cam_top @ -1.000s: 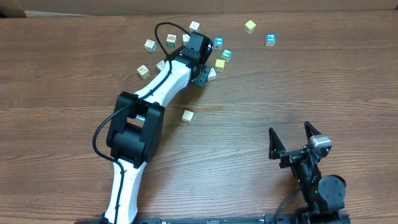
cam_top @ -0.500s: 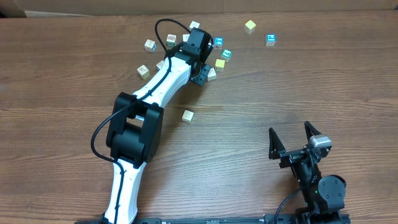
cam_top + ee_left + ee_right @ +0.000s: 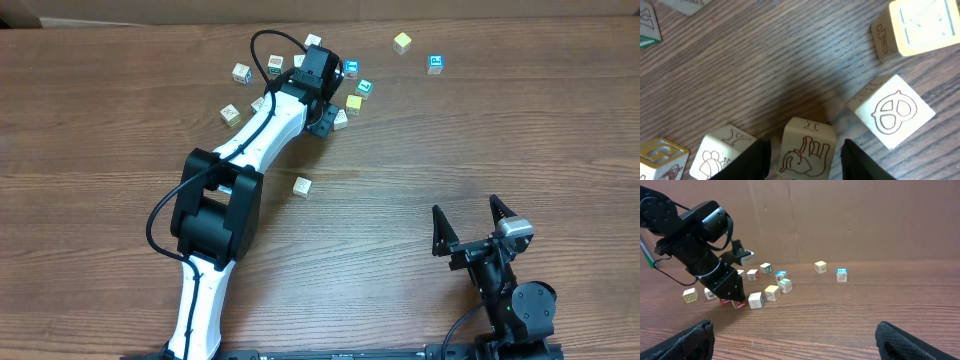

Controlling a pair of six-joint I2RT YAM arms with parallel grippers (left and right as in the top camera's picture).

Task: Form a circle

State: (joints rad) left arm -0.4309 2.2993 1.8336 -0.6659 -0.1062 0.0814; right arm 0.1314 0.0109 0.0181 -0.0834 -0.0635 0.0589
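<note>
As the left tool (image 3: 805, 162) straddles one cube (image 3: 807, 142), two cubes (image 3: 720, 157) (image 3: 892, 112) flank it

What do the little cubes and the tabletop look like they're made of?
Cubes: probably pale wood, matte, pictures printed in outline; faint grain and softened edges suggest it, though plastic isn't ruled out. Tabletop: wood or wood-look laminate, brown streaked grain, low sheen.

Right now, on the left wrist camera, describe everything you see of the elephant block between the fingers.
The elephant block is a whitish cube, wooden by its look, with rounded edges. The face toward the camera bears a brown outline elephant; the next face a brown letter, likely I. It rests on the wood-grain table, between the dark fingers of the left gripper. Thin gaps seem to show on both sides. No other block touches it.
</note>
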